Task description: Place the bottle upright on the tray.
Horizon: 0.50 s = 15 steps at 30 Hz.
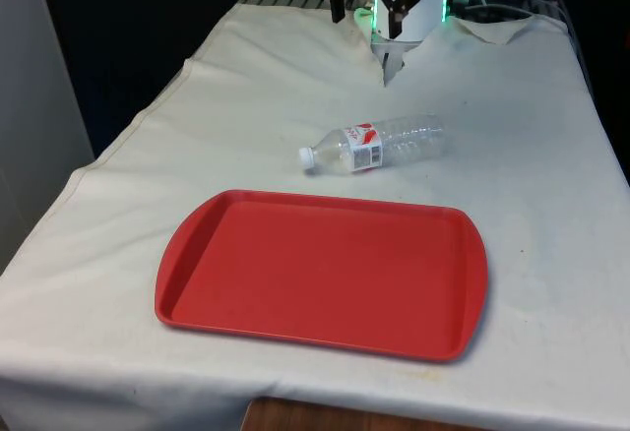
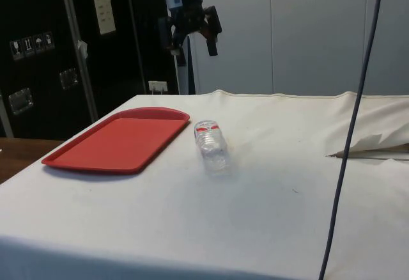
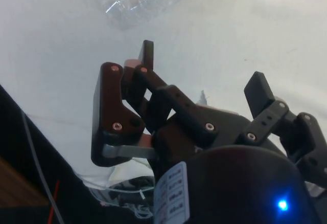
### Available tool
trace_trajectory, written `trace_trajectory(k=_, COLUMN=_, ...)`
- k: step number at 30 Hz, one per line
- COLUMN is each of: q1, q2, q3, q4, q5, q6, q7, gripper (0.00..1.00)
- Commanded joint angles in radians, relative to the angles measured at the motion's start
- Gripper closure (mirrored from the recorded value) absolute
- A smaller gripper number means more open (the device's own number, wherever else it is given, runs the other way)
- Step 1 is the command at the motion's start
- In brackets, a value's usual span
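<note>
Clear bottle [image 1: 379, 144] lies on its side beyond the red tray [image 1: 325, 272] as the tool [image 1: 366, 16] hangs wide open, empty, above the table [image 1: 532, 195].

Your table [image 1: 551, 185] wears a creased white cloth [image 2: 287, 184]. Behind it in the side view you have dark cabinets [image 2: 38, 56] beside pale wall panels [image 2: 307, 31]; a grey cable [image 2: 348, 139] hangs down.
</note>
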Motion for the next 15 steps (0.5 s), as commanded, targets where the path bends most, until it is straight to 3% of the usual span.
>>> trace_trajectory(k=1, q1=-0.002, q2=0.005, q3=-0.001, q4=-0.001, q5=0.02, q6=0.007, q7=0.001, gripper=0.0)
trace_trajectory(k=3, q1=0.0, q2=0.004, q3=-0.003, q4=0.0, q5=0.011, q6=0.0, q7=0.0, gripper=0.0)
trace_trajectory(k=15, q1=-0.001, q2=0.016, q3=-0.011, q4=-0.015, q5=0.09, q6=0.005, q7=0.017, gripper=0.0)
